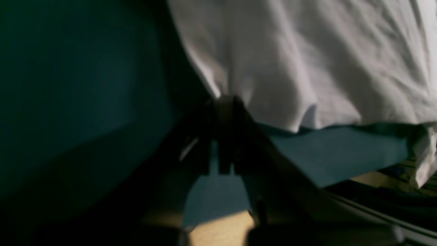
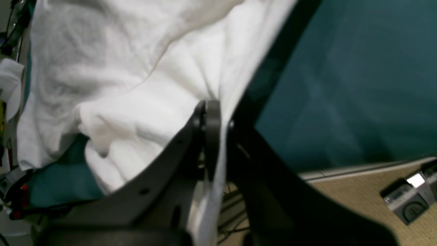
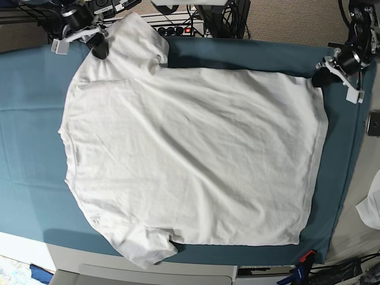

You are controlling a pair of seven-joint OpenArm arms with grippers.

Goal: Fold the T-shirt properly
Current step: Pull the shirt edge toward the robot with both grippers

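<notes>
The white T-shirt [image 3: 190, 154] is spread out over the teal table cover [image 3: 29, 119], its far side held up in the air by both grippers, collar side toward the left of the base view and hem toward the right. My right gripper [image 3: 100, 48] is at the far left corner by the upper sleeve. In the right wrist view that gripper [image 2: 211, 106] is shut, with a fold of the T-shirt [image 2: 119, 68] pinched between its fingers. My left gripper [image 3: 317, 77] is at the far right hem corner. In the left wrist view its fingers [image 1: 225, 99] meet on the edge of the T-shirt [image 1: 307, 61].
A small white cloth [image 3: 371, 208] hangs off the right side. A power strip [image 3: 172, 28] and cables lie behind the table's far edge. Grey boxes [image 2: 406, 201] stand on the floor. A red clamp [image 3: 306, 256] sits at the front right corner.
</notes>
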